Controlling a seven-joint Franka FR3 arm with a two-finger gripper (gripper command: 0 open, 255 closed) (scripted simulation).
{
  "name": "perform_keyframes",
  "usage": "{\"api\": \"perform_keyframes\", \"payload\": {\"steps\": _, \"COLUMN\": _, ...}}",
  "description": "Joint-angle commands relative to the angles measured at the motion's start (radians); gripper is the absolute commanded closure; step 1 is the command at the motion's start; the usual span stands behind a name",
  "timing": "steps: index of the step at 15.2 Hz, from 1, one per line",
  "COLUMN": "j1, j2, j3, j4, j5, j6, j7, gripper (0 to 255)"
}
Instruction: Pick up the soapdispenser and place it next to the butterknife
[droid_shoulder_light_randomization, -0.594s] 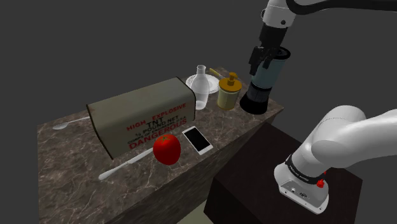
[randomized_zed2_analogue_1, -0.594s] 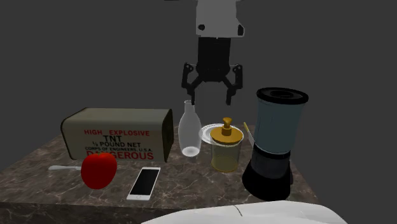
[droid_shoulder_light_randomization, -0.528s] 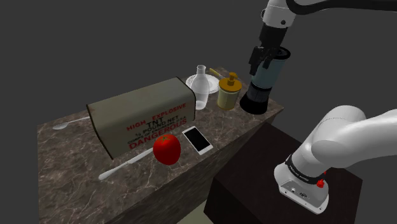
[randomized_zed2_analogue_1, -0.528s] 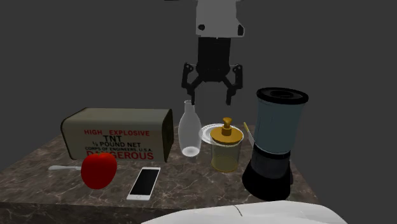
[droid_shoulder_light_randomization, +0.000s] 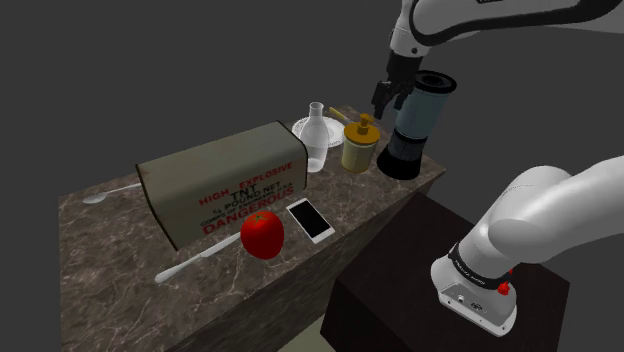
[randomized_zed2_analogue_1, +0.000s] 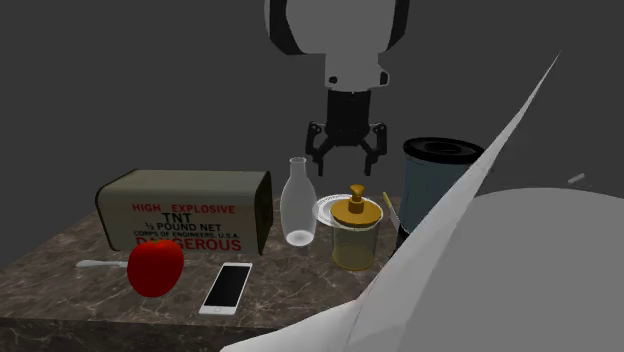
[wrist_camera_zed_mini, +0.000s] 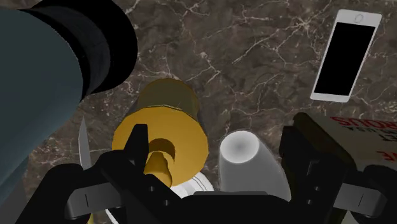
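The soap dispenser is a yellowish jar with a gold pump top, standing at the far end of the dark marble counter between a clear bottle and a blender. My gripper hangs open in the air just above it, with nothing between the fingers. In the wrist view the dispenser's gold top sits near one finger and the bottle's base lies between the open gripper fingers. The pale butter knife lies at the counter's near end, beside a red apple.
A TNT-labelled box fills the counter's middle, with a phone in front of it and a spoon behind. A white plate sits behind the dispenser. A white arm link covers the second exterior view's lower right.
The gripper has moved from beside the blender towards the shoulder view's left and down, now over the dispenser. The arm has swung, and a link now blocks part of the second exterior view.
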Motion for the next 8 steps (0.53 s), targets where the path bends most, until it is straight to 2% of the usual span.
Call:
{"api": "perform_keyframes", "payload": {"steps": 1, "j1": -0.005, "j2": 0.075, "j3": -0.015, "j4": 0.026, "j5": -0.005, "j6": 0.059, "j7": -0.010, "gripper": 0}}
{"api": "perform_keyframes", "payload": {"steps": 8, "j1": -0.020, "j2": 0.321, "j3": -0.064, "j4": 0.132, "j5": -0.002, "j6": 0.228, "j7": -0.054, "gripper": 0}}
